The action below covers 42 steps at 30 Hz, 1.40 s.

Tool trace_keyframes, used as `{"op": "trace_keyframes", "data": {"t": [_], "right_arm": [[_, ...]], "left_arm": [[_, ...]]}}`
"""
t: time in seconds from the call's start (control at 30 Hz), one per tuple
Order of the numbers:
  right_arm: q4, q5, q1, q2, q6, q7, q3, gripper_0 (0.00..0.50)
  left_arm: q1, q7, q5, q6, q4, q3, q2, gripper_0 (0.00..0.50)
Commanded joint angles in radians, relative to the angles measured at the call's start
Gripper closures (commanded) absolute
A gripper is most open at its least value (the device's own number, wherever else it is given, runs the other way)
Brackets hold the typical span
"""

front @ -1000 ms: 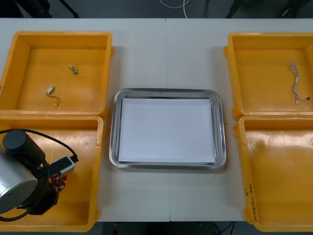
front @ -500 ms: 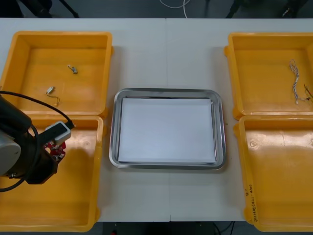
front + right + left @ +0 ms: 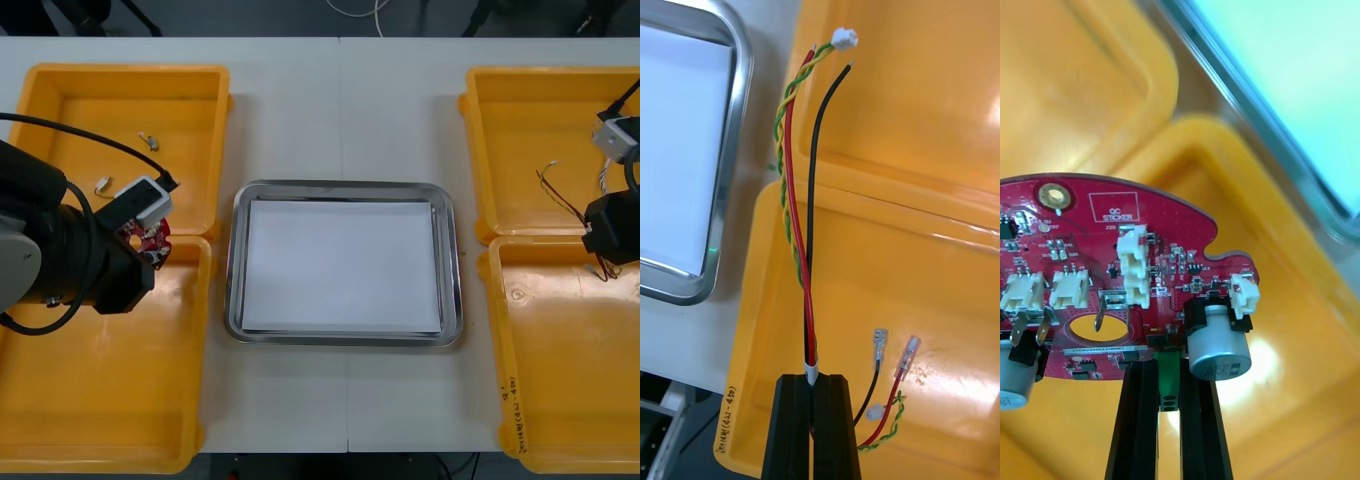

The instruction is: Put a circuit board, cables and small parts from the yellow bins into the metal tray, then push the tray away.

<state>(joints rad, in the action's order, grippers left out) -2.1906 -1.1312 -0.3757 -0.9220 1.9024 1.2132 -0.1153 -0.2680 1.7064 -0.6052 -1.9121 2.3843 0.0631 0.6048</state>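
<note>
Where the two left yellow bins (image 3: 120, 400) meet, the left gripper (image 3: 140, 250) holds the red circuit board (image 3: 150, 240), with open table between it and the metal tray (image 3: 232, 260). The right gripper (image 3: 608, 245) carries cables (image 3: 562, 197) that point out over the upper right bin. In the right wrist view the almost closed fingers (image 3: 790, 420) pinch the cables, which run straight ahead. In the left wrist view narrow fingers (image 3: 1139, 420) clamp the board's edge, and it lies roughly flat.

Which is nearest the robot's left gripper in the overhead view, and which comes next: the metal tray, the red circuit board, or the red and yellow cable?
1. red circuit board: clamped in the left gripper itself, at the left side.
2. metal tray: in the middle, just to the board's right.
3. red and yellow cable: far right, held by the right gripper.
</note>
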Motion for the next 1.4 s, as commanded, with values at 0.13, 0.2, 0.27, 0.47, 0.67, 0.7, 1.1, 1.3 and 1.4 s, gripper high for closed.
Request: {"op": "trace_keyframes", "data": {"t": [0.13, 0.2, 0.27, 0.47, 0.67, 0.7, 1.1, 1.3, 1.4], "right_arm": [[-0.041, -0.010, -0.109, -0.044, -0.017, 0.049, 0.121, 0.500], [-0.043, -0.005, -0.121, -0.047, -0.025, 0.057, 0.146, 0.500], [-0.043, -0.004, -0.126, -0.055, -0.032, 0.060, 0.160, 0.500], [-0.057, -0.004, -0.134, -0.089, -0.062, 0.077, 0.195, 0.500], [-0.060, -0.009, -0.135, -0.106, -0.063, 0.097, 0.203, 0.500], [-0.060, -0.009, -0.137, -0.106, -0.063, 0.100, 0.206, 0.500], [-0.078, 0.056, -0.192, -0.112, -0.077, 0.111, 0.325, 0.500], [-0.078, 0.065, -0.195, -0.113, -0.080, 0.112, 0.338, 0.500], [-0.078, 0.064, -0.195, -0.116, -0.080, 0.112, 0.338, 0.500]], "left_arm": [[-0.126, -0.065, 0.062, -0.008, 0.010, 0.032, -0.099, 0.500], [-0.152, -0.077, 0.107, -0.008, -0.011, 0.089, -0.109, 0.500], [-0.171, -0.090, 0.128, -0.008, -0.025, 0.127, -0.115, 0.500], [-0.232, -0.218, 0.114, -0.008, -0.060, 0.235, -0.137, 0.500], [-0.275, -0.343, 0.081, -0.008, -0.083, 0.350, -0.146, 0.500], [-0.280, -0.355, 0.076, -0.008, -0.089, 0.362, -0.146, 0.500], [-0.370, -0.481, 0.070, -0.008, -0.214, 0.540, -0.146, 0.500], [-0.389, -0.485, 0.070, -0.008, -0.272, 0.592, -0.142, 0.500], [-0.399, -0.490, 0.071, -0.008, -0.293, 0.620, -0.139, 0.500]]}}
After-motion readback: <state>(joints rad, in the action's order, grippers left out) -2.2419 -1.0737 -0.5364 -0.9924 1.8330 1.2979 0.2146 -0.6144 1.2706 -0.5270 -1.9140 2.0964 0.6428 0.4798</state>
